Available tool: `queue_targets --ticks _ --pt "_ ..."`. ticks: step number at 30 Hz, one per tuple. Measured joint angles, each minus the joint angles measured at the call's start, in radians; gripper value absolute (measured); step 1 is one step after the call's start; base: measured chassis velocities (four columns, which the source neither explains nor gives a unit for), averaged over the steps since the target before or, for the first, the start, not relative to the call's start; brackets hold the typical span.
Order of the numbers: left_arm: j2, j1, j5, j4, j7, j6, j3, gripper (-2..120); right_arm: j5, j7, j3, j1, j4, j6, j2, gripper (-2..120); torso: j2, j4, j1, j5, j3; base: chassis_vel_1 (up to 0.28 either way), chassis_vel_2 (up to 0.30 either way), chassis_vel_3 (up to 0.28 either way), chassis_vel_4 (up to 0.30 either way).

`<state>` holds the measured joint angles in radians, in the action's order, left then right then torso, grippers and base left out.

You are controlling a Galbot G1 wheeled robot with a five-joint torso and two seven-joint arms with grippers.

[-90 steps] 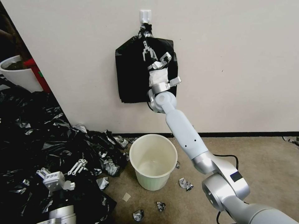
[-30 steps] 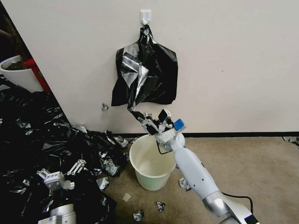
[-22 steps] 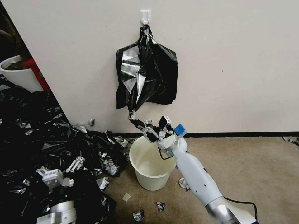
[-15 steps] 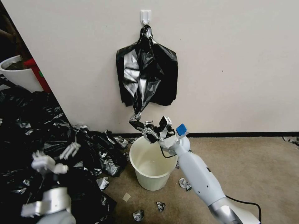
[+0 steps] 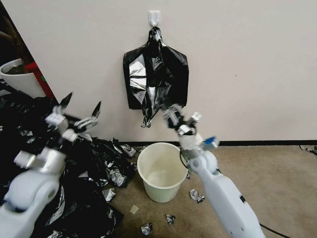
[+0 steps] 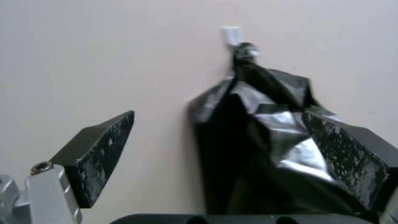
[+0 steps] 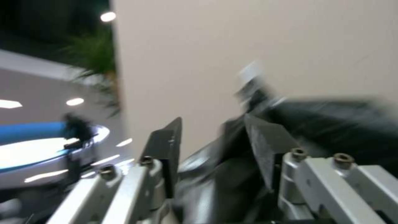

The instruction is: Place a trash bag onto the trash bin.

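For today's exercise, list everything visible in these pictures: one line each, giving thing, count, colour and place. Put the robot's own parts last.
Trash bag: one, glossy black, hanging loose in front of the flat bundle, its tail dangling above the bin.
Flat black bundle: one, black, on the wall behind the bag.
Wall hook: one, white, high on the wall.
Trash bin: one, cream-white, on the floor below the bag, nothing inside.
Heap of black plastic: one, black, on the floor left of the bin.
Planter pot: one, white, far left.
Plastic scraps: several, silvery-black, on the carpet around the bin.
Left gripper: open, raised over the heap.
Right gripper: open, beside the bag's tail.
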<state>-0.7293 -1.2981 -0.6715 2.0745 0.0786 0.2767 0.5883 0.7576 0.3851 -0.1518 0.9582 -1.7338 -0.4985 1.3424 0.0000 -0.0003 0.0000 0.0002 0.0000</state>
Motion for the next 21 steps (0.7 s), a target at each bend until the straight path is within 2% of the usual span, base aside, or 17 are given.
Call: queue_targets --ticks 1,3,5,6,10,11,12,13,14,16,21 --pt "0.0 0.0 0.0 0.0 0.0 0.0 0.0 100 0.0 0.0 0.0 0.0 0.0 0.0 0.0 43 0.0 0.0 0.0 0.0 0.0 0.0 0.0 0.0 0.0" --pt "0.036 0.147 -0.049 -0.064 0.013 -0.031 -0.139 100 -0.113 -0.179 -0.049 0.033 -0.04 -0.047 -0.001 55 0.0 0.0002 0.0 -0.0003 0.0 0.0 0.0 0.0 0.0" --pt "0.031 0.263 -0.071 -0.108 0.013 -0.051 -0.248 100 -0.182 -0.262 -0.081 0.046 -0.051 -0.071 0.005 63 0.0 0.0005 0.0 0.0 0.0 0.0 0.0 0.0 0.0" --pt "0.031 0.263 -0.071 -0.108 0.013 -0.051 -0.248 100 -0.182 -0.262 -0.081 0.046 -0.051 -0.071 0.005 63 0.0 0.0005 0.0 0.0 0.0 0.0 0.0 0.0 0.0" --pt "-0.016 0.438 -0.063 -0.188 0.005 -0.061 -0.408 100 -0.226 -0.309 -0.106 0.063 -0.057 -0.077 0.014 78 0.0 -0.0001 0.0 0.0003 0.0 0.0 0.0 0.0 0.0" --pt "-0.016 0.438 -0.063 -0.188 0.005 -0.061 -0.408 100 -0.226 -0.309 -0.106 0.063 -0.057 -0.077 0.014 78 0.0 -0.0001 0.0 0.0003 0.0 0.0 0.0 0.0 0.0" --pt "-0.044 0.494 -0.057 -0.232 -0.001 -0.063 -0.48 100 -0.234 -0.321 -0.116 0.071 -0.057 -0.075 0.02 88 0.0 -0.0002 0.0 -0.0004 0.0 0.0 0.0 0.0 0.0" --pt "-0.063 0.527 -0.054 -0.262 -0.003 -0.064 -0.53 100 -0.239 -0.326 -0.122 0.073 -0.055 -0.073 0.025 92 0.0 -0.0001 0.0 -0.0003 0.0 0.0 0.0 0.0 0.0" --pt "-0.063 0.527 -0.054 -0.262 -0.003 -0.064 -0.53 100 -0.239 -0.326 -0.122 0.073 -0.055 -0.073 0.025 92 0.0 -0.0001 0.0 -0.0003 0.0 0.0 0.0 0.0 0.0" --pt "-0.1 0.564 -0.016 -0.319 -0.004 -0.064 -0.587 100 -0.243 -0.34 -0.128 0.072 -0.048 -0.062 0.04 99 0.0 0.0003 0.0 -0.0002 0.0 0.0 0.0 0.0 0.0" --pt "-0.117 0.574 0.012 -0.338 -0.011 -0.051 -0.603 98 -0.242 -0.353 -0.125 0.067 -0.046 -0.048 0.051 100 0.0 0.0004 0.0 -0.0002 0.0 0.0 0.0 0.0 0.0"
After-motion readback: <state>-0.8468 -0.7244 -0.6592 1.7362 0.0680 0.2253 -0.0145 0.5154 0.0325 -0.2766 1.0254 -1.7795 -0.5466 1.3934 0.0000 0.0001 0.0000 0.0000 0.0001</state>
